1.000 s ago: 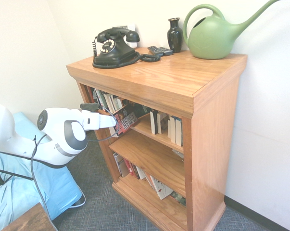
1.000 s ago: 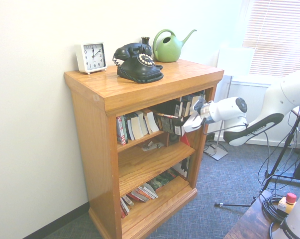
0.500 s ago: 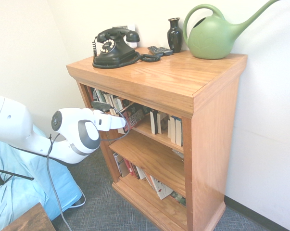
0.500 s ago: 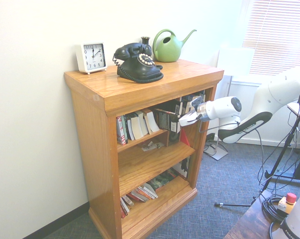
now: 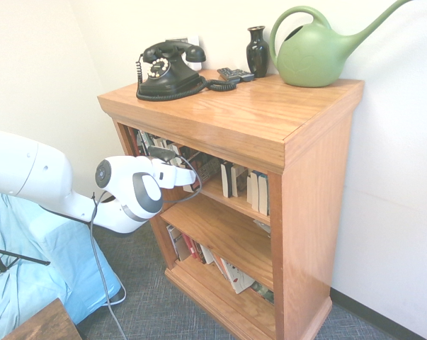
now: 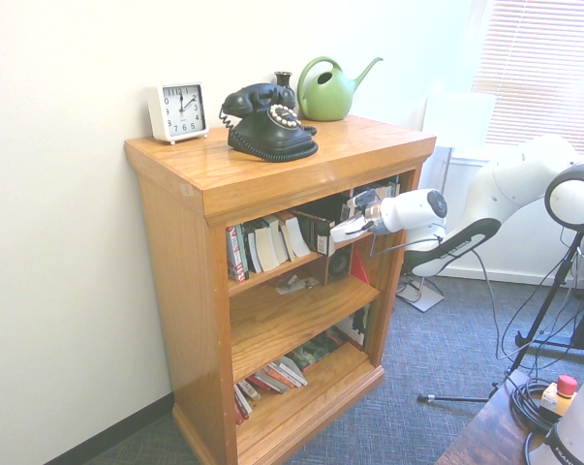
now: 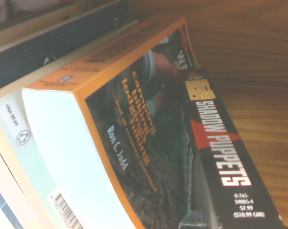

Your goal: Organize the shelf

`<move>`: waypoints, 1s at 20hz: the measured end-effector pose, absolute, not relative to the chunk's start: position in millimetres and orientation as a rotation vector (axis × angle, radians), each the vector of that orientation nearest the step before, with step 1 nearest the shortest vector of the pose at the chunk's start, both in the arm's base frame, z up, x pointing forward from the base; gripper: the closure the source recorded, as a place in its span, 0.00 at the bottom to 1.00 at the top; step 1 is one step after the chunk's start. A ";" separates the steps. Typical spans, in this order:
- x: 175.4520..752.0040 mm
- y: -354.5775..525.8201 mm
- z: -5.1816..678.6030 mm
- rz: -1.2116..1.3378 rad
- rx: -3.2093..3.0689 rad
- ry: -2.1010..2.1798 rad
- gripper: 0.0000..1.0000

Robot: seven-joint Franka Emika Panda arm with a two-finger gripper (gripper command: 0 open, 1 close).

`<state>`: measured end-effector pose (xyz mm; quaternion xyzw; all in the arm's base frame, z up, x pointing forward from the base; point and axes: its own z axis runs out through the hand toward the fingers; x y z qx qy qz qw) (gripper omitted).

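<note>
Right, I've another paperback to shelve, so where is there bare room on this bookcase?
The middle shelf has a wide bare stretch along its front. The top's front is bare before the telephone. The upper tier's leaning books look crowded.

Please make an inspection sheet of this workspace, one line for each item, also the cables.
Surface: wooden bookcase, three tiers
Job's things: upper books and lower books, several leaning
Clutter: on top, telephone, clock, vase, remotes, watering can
Gripper: jaws shut, at the upper tier; grip on a book cannot be confirmed
Cables: coiled telephone cord on top
Surroundings: carpet, window blinds
</note>
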<state>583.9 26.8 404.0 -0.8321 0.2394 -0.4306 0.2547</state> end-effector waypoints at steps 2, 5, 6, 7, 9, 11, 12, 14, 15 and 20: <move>584.2 26.7 403.2 -1.170 -2.265 0.643 0.00; 584.6 20.9 402.5 -1.176 -2.276 0.635 0.00; 584.6 18.8 402.5 -1.179 -2.279 0.634 0.00; 584.5 17.5 402.5 -1.180 -2.282 0.630 0.00; 584.3 17.1 402.2 -1.180 -2.284 0.627 0.00; 584.2 18.8 402.3 -1.178 -2.284 0.623 0.00; 584.0 20.3 402.5 -1.177 -2.283 0.620 0.00; 582.6 22.4 403.6 -1.176 -2.281 0.615 0.00; 580.9 22.8 404.0 -1.174 -2.282 0.615 0.00; 561.3 20.7 408.6 -1.172 -2.281 0.607 0.00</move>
